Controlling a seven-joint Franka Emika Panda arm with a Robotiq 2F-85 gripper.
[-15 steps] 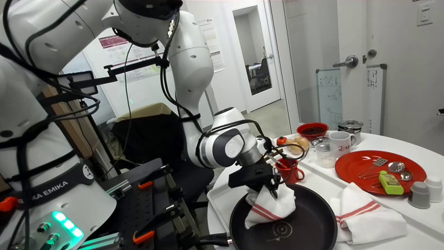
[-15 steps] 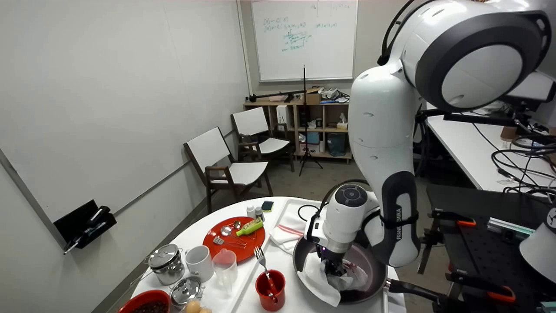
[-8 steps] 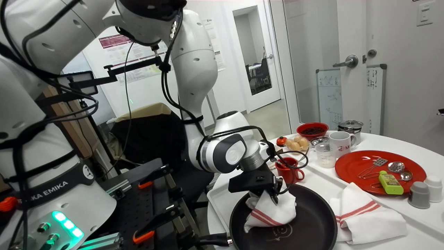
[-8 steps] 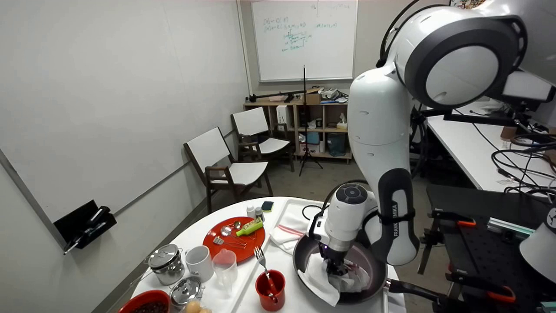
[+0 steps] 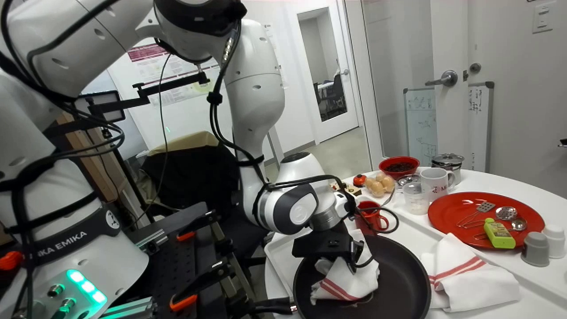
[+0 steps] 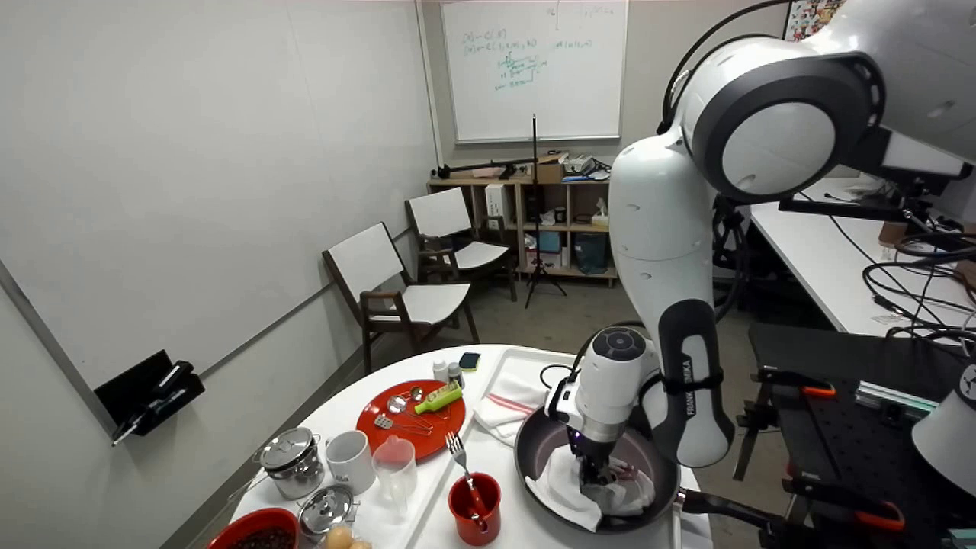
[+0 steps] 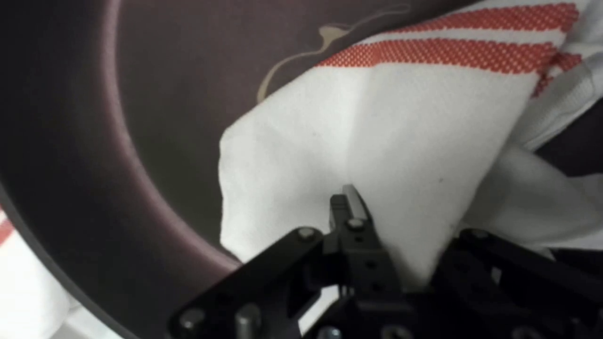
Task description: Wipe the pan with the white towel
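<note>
A white towel with red stripes (image 5: 350, 281) lies bunched in the black pan (image 5: 401, 270). My gripper (image 5: 354, 261) is over the pan with its fingers closed on the upper part of the towel. In an exterior view the towel (image 6: 560, 488) spreads over the pan floor around the gripper (image 6: 596, 474), up to the wall of the pan (image 6: 648, 457). In the wrist view the towel (image 7: 377, 141) runs down between the fingers of the gripper (image 7: 393, 221); one fingertip shows and the other is hidden behind cloth. A tan curved marking (image 7: 327, 35) shows on the pan floor.
A second striped white towel (image 5: 474, 283) lies beside the pan. A red mug (image 6: 474, 512) with a fork stands close to the pan. The pan handle (image 6: 724, 507) points toward the robot base. A red plate (image 5: 447, 217) holds utensils and a green bottle (image 5: 498, 232).
My gripper has moved down in one exterior image and slightly right in the other, staying over the pan. The towel has shifted slightly with it, covering more of the pan's marking.
</note>
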